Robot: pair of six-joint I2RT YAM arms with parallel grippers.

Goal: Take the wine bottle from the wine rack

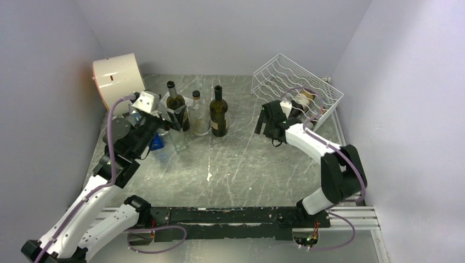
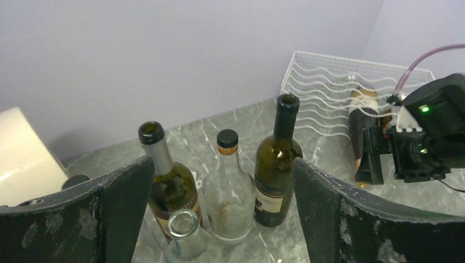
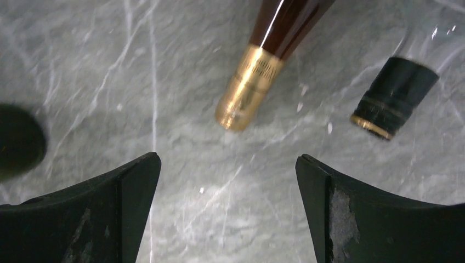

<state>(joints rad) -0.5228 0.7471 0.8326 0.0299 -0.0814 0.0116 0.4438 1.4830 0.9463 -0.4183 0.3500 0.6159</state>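
At the far right of the grey veined tabletop (image 1: 247, 164), your right gripper (image 3: 226, 160) hangs spread wide, holding nothing, just short of the wine rack (image 1: 285, 71). The wine bottle (image 3: 249, 87), dark glass with gold foil on its neck, lies on the rack with its neck poking out toward you. I judge you are in the approach, with the grasp not yet made. Next, bring the spread fingers forward until the gold neck sits between them, then close and draw the bottle out along its own length. Mind the black-capped neck (image 3: 393, 98) lying just beside it. Your left gripper (image 2: 222, 163), also spread and holding nothing, hovers at the standing bottles (image 2: 277, 175), well apart from the rack.
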